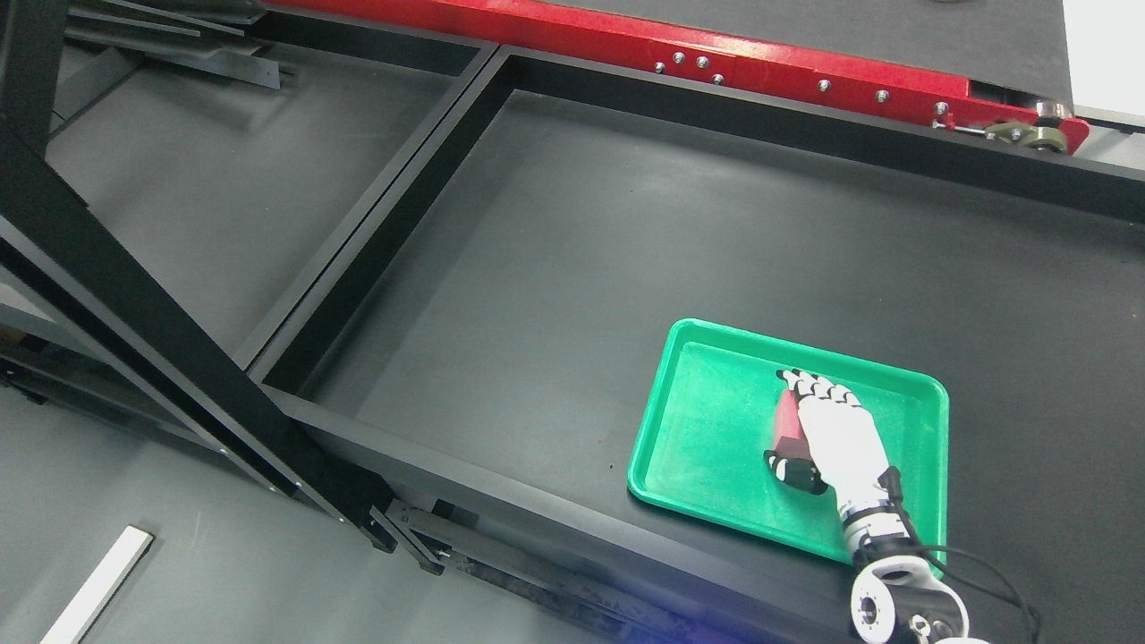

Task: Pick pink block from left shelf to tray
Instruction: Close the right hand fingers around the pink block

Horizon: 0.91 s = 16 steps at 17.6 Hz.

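Right hand (827, 429) wrapped round pink block (788, 423), low over green tray (707, 429) w/ block at or just above tray floor: placing step, next prob. fingers open, then lift clear.

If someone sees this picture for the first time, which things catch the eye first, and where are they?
The bright green tray stands out first, at the lower right on the dark table. Over it, the white right hand is wrapped around the pink block, fingers and thumb on opposite sides. A red rail runs along the top edge.
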### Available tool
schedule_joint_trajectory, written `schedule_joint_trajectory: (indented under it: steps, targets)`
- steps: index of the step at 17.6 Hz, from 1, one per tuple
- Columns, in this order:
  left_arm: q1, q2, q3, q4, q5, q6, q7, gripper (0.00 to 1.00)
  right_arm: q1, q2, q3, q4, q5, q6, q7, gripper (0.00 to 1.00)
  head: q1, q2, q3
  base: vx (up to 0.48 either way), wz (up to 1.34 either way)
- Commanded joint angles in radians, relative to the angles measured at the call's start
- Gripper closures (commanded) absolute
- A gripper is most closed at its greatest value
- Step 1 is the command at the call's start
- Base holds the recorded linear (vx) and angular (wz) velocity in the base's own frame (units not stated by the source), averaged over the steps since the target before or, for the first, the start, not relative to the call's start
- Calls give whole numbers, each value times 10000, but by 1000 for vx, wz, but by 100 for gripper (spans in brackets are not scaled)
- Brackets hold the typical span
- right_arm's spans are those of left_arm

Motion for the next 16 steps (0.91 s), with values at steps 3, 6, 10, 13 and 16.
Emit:
schedule_joint_trajectory:
  steps: [3, 6, 10, 13, 16]
  targets:
    - [91, 175, 0, 0, -15, -8, 5, 0, 35, -207, -765, 34, -1396, -114, 50, 71, 0, 0, 0, 0, 0]
    - [91, 175, 0, 0, -15, -8, 5, 0, -87, -482, -949, -42, -1459, -602, -133, 97, 0, 0, 0, 0, 0]
    - [91, 175, 0, 0, -15, -8, 5, 0, -210, -437, -1349, -271, -1932, -1522, -943, 97, 0, 0, 0, 0, 0]
    - [91, 175, 0, 0, -15, 7, 5, 0, -179, -345, -1333, -472, -2257, -2228, -2384, 96, 0, 0, 0, 0, 0]
    - [91, 175, 0, 0, -15, -8, 5, 0, 35, -161, -1333, -808, -2440, -2644, -4101, 96, 0, 0, 0, 0, 0]
